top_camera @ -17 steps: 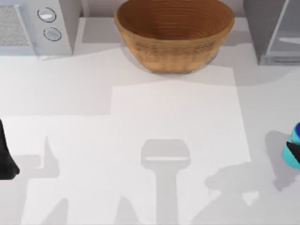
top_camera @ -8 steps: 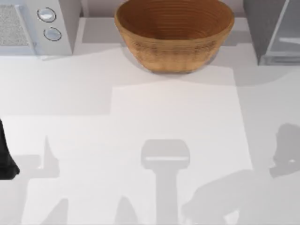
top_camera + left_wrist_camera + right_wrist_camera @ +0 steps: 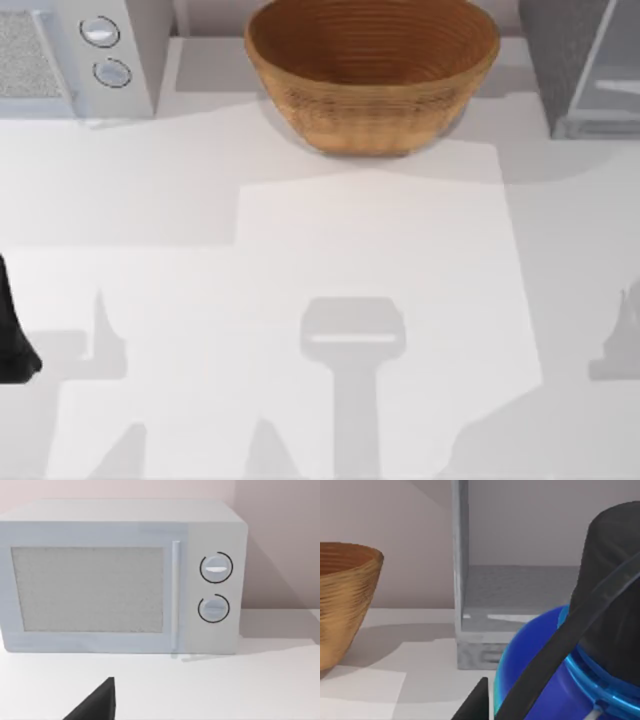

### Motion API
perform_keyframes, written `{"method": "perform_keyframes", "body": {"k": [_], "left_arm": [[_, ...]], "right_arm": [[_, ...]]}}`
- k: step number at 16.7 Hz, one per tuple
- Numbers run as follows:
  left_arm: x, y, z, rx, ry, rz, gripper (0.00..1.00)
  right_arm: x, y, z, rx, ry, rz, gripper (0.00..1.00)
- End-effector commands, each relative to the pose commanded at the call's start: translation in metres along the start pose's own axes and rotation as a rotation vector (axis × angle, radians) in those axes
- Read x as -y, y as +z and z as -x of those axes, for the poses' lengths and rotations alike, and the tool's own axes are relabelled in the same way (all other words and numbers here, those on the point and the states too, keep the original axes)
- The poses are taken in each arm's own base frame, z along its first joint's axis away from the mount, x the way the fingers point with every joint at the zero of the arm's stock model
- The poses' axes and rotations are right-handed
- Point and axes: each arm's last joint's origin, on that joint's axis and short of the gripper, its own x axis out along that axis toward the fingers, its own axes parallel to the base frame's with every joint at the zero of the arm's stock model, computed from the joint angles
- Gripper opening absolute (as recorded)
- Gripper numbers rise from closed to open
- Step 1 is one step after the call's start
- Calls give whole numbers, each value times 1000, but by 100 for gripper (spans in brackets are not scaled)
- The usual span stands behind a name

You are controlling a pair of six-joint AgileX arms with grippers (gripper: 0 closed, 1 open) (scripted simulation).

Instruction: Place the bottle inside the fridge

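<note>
One dark finger point(image 3: 475, 702) of the right gripper lies beside the squat cyan bottle with black cap point(image 3: 615, 580); grip unclear; beyond stand the grey fridge point(image 3: 470, 645), woven wooden basket point(image 3: 342, 605), white tabletop point(image 3: 380, 250) and pale wall point(image 3: 415, 535)

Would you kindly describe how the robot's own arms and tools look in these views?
Little of them shows. The left arm is a plain matte black, tapering shape at the top view's left edge. A black angular wedge of the left tool and one of the right tool show; no cables or markings are visible.
</note>
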Motion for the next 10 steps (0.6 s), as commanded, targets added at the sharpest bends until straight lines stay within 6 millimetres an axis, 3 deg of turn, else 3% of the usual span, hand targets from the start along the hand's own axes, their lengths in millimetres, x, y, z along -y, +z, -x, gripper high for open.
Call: {"method": "perform_keyframes", "body": {"k": [6,10], "left_arm": [[0,0,0,0,0,0,100],[0,0,0,0,0,0,100]], "right_arm": [[0,2,0,0,-2,-1,1],[2,27,-7,31,-2,2,1]]}}
